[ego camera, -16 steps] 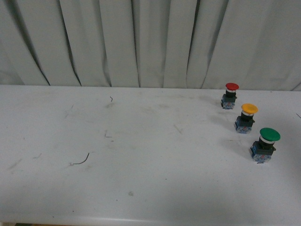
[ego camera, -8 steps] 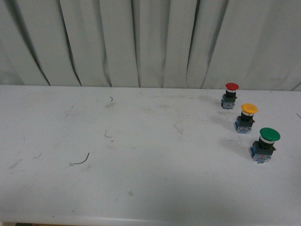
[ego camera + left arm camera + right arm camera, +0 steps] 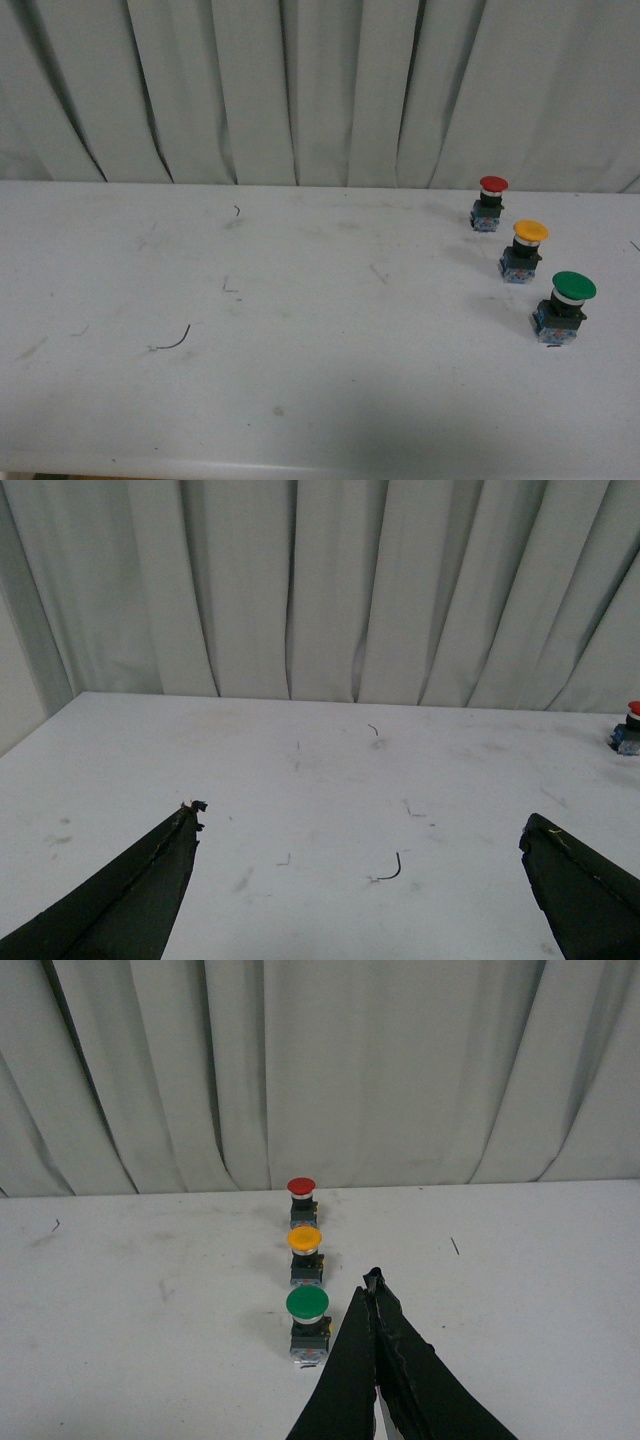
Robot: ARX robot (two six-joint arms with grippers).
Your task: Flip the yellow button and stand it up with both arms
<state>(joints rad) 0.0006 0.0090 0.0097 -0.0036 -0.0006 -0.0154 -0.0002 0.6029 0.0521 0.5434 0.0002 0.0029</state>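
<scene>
Yellow button (image 3: pixel 524 251), small push button with round yellow-orange cap, black collar and blue-grey block: upright on its block at the white table (image 3: pixel 300 330)'s right side, between the red-capped button (image 3: pixel 489 203) behind and the larger green-capped button (image 3: pixel 563 307) in front, apart from both, untouched. Left gripper (image 3: pixel 360 880): black fingers spread wide, empty, well apart from the buttons. Right gripper (image 3: pixel 376 1295): fingers pressed together, empty, well apart from the green cap; judged either complete or not yet begun.
</scene>
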